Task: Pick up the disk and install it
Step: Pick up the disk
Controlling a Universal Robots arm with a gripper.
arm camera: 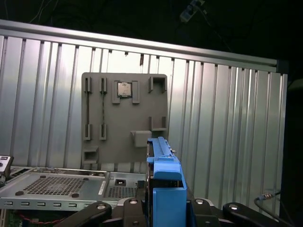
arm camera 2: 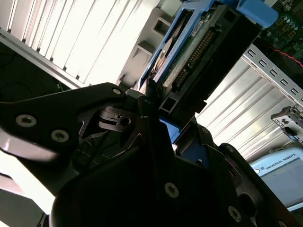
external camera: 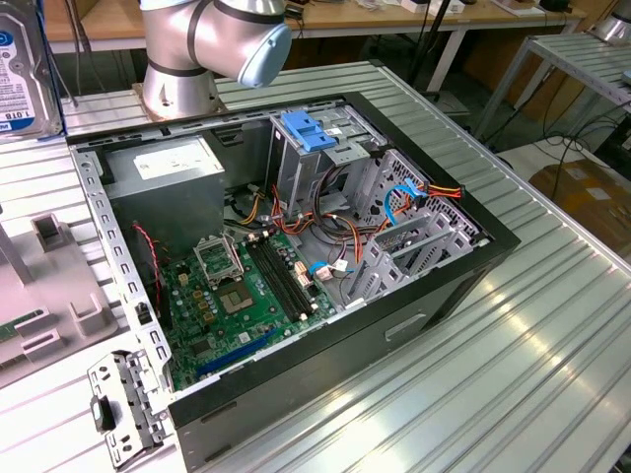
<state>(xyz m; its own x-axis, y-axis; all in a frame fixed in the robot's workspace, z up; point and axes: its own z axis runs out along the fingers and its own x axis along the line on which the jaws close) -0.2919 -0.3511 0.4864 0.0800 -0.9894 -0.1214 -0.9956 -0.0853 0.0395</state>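
I am watching a ribbed metal table (external camera: 532,325) with an open computer case (external camera: 444,296) lying on it, side panel off. Inside are the green motherboard (external camera: 237,286), a grey power supply (external camera: 173,182) at the far left of the case, and a metal drive cage (external camera: 296,163) topped by a blue latch (external camera: 311,131).

The disk (external camera: 25,69) is off the table. In the exterior view it hangs at that view's left edge, outside the case and well apart from the cage. In both wrist views the pincer (arm camera 2: 161,106) is clamped on one end of the disk (arm camera 2: 199,52), black fingers (arm camera 2: 142,101) pressed against its blue carrier (arm camera: 165,187). Beyond the disk lies a grey fixture plate (arm camera: 124,116) with some empty holders and a small chip in another, flat on the table.

My judgement is that this is the carrying stage, with the disk lifted and not yet at the cage. To do it well, I would hold the clamp firm, since the grip is on one end only and the disk could pivot. I would travel high enough to clear the case wall and the loose coloured cables (external camera: 340,241). The carrier's edges should be square to the bay before any descent. I cannot tell which bay is meant to take it.
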